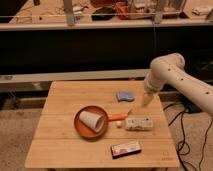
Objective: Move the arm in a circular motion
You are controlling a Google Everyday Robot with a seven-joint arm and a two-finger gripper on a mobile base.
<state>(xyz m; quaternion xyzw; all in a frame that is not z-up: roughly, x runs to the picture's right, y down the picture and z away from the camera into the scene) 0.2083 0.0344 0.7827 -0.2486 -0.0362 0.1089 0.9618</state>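
My white arm (172, 75) of thick rounded segments with small dark dots comes in from the right edge and bends at a bulbous joint above the table's right side. Its tapering beige tip, the gripper (146, 100), points down over the right part of the wooden table (65, 115), just right of a blue sponge (124, 95) and above a white bottle lying on its side. It holds nothing that I can see.
An orange pan (85, 127) with a white cup (91, 120) lying in it sits mid-table, its handle (118, 117) pointing right. A flat red-and-white packet (125, 148) lies near the front edge. Black cables (185, 135) hang at the right. A dark shelf unit (75, 47) stands behind.
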